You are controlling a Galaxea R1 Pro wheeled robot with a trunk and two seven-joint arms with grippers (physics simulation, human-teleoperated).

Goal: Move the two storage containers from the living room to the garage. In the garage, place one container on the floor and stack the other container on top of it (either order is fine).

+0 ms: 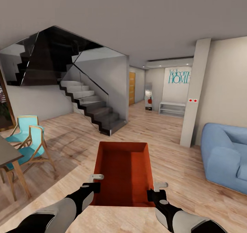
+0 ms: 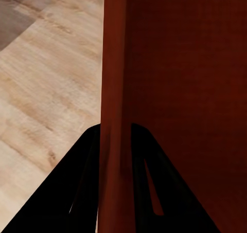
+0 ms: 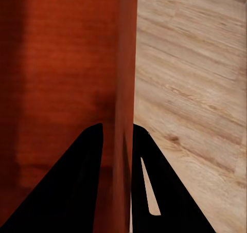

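One orange-red storage container (image 1: 124, 173) hangs in front of me above the light wood plank floor of the living room, open side up and empty. My left gripper (image 1: 96, 187) is shut on its left wall near the corner closest to me. The thin wall (image 2: 114, 114) runs between the black fingers (image 2: 85, 186) in the left wrist view. My right gripper (image 1: 151, 194) is shut on the right wall (image 3: 125, 104), which passes between its dark fingers (image 3: 85, 186). The second container is out of view.
A blue sofa (image 1: 224, 157) stands at the right. Two turquoise chairs (image 1: 29, 142) and a table edge (image 1: 7, 154) are at the left. Dark stairs (image 1: 92, 109) rise ahead left, a white pillar (image 1: 193, 95) ahead right, with a hallway (image 1: 147, 106) between them.
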